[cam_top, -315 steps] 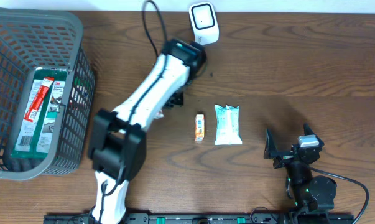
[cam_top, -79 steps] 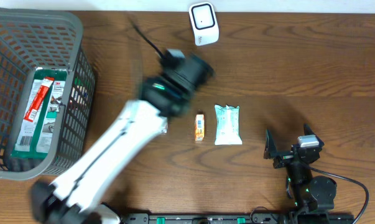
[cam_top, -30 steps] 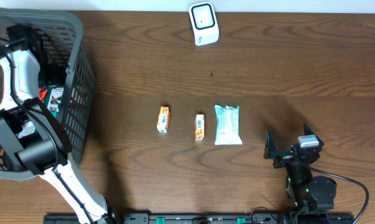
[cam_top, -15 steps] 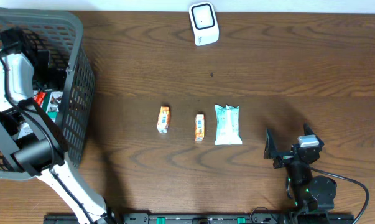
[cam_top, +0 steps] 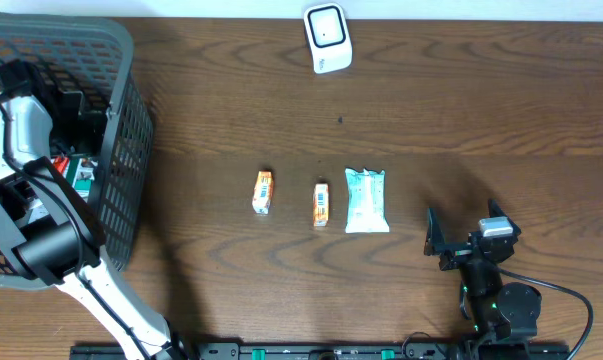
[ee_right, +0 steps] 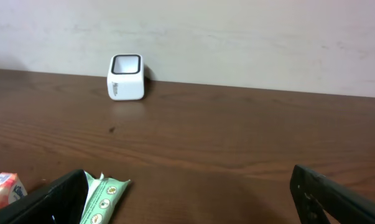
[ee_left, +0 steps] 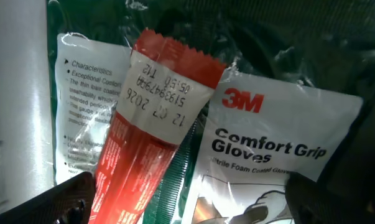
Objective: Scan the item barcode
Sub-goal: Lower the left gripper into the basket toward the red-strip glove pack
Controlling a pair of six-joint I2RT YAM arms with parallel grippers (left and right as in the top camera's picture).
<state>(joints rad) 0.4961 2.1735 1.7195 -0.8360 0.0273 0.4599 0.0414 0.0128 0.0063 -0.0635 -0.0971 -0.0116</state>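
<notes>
Left wrist view: the left gripper hangs with its jaws spread wide and nothing between them, right above the red packet. The packet lies aslant across the 3M gloves pack on the basket's floor. Overhead, the basket fills the worktop's far left corner, its mesh walls close around the arm. The packet is glossy red with a white label bearing a printed date and digits. The right gripper, likewise agape and empty, sits near the front edge, right side.
</notes>
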